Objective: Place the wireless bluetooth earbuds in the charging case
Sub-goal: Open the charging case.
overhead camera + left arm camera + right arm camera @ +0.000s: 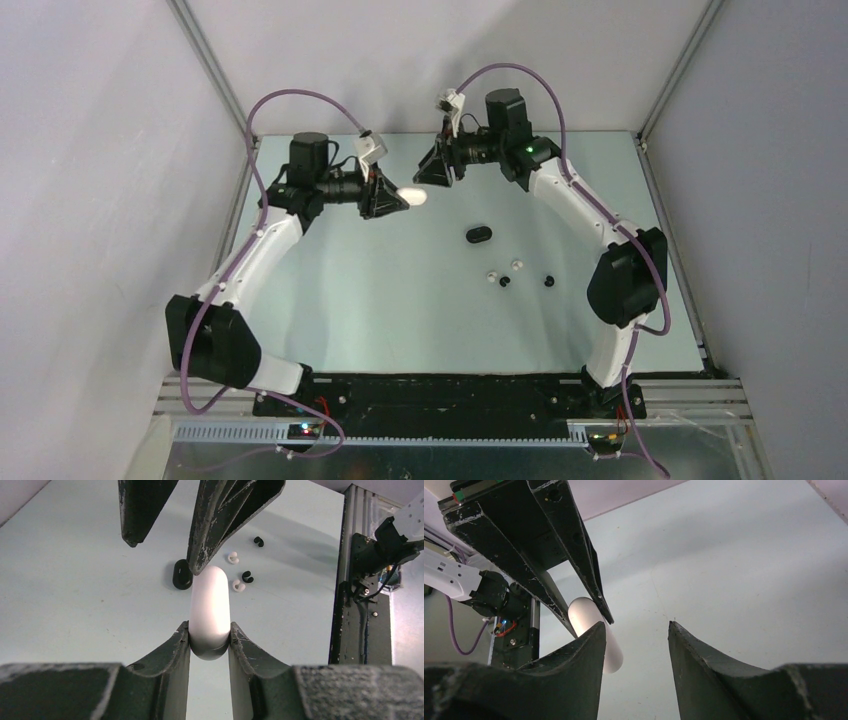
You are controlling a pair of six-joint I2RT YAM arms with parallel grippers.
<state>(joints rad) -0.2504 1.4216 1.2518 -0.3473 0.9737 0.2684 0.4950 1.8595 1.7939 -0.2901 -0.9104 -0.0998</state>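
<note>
– Obstacles around left gripper?
– Clenched on white case, raised above far side of table; right gripper just past the case's free tip, with jaws spread, grasping nothing.
– Counts?
– Two cases, four buds: black case flat on the table, right of centre; nearer the bases, two white earbuds and two black earbuds, loose, apart from both cases.
– Long axis?
– Along left-to-right, free end toward right gripper; bud orientation too small to tell.
</note>
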